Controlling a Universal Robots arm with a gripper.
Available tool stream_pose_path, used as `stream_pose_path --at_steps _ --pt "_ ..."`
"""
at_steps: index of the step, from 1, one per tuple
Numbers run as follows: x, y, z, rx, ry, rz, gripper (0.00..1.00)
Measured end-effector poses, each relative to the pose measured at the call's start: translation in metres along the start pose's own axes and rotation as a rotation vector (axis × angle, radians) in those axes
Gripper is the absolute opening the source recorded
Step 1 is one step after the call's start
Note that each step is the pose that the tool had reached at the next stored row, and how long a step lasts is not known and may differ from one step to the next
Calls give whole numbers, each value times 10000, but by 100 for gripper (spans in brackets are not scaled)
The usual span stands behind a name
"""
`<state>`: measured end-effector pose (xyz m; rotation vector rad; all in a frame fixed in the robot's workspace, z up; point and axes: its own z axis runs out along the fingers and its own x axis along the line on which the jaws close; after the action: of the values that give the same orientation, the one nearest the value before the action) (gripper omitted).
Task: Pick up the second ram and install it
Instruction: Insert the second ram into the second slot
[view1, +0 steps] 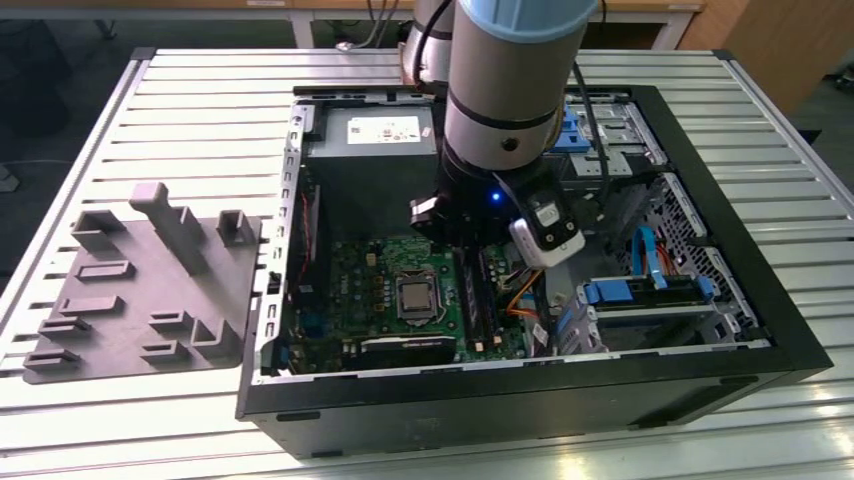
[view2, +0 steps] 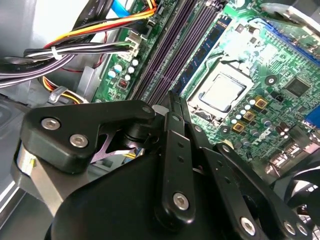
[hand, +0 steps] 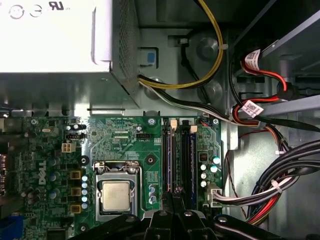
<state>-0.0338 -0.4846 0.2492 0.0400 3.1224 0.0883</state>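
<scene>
Second ram (view2: 173, 101) – one thin dark stick, seen edge-on – stands upright below the fingertips of the single gripper (view2: 172, 111), which is shut on nothing, in one of the long black memory slots (view2: 172, 55) beside the one processor (hand: 116, 195). One arm (view1: 501, 90) reaches straight down into the one open computer case (view1: 747, 330), wrist vertical over the green motherboard (view1: 360, 275). One grey tray (view1: 134, 300) lies on the slatted table (view1: 187, 90) at the exterior view's left – well apart from the gripper
</scene>
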Motion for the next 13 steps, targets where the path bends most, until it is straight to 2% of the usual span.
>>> stream_pose_path --at_steps 13 --pt "-22 -16 44 -28 1 -14 11"
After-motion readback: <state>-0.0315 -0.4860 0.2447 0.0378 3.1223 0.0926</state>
